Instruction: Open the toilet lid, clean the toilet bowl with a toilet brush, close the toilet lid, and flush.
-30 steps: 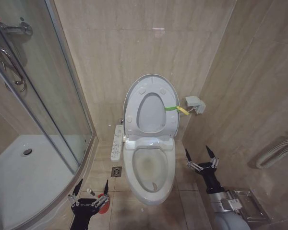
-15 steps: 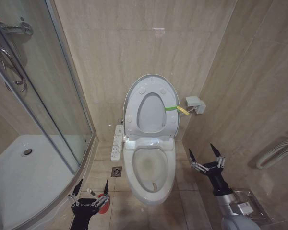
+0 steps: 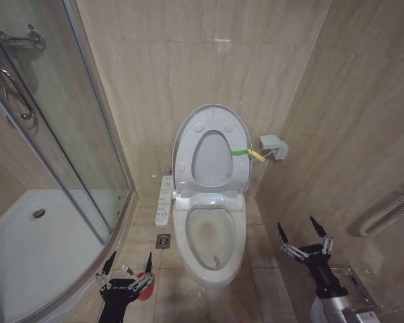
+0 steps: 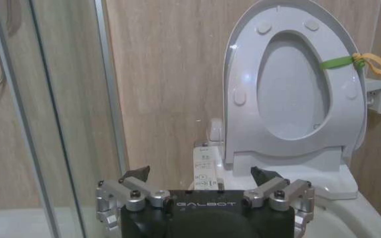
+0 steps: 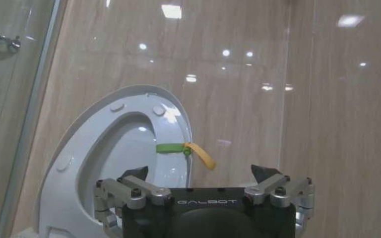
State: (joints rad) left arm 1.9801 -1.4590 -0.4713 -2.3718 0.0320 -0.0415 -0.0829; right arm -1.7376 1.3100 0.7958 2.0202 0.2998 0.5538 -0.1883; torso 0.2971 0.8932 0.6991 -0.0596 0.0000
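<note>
You face the toilet bowl (image 3: pixel 212 245); the toilet lid (image 3: pixel 212 151) stands upright behind it against the wall. The shower tray (image 3: pixel 34 249) lies left. The left gripper (image 3: pixel 128 261) sits front-left, the right gripper (image 3: pixel 303 232) front-right.

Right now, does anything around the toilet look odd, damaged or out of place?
Two things stand out. A green band with a yellow tag is looped around the raised seat ring, at its edge nearest the right wall. The toilet bowl has yellowish-brown staining inside. Nothing looks spilled or broken.
</note>
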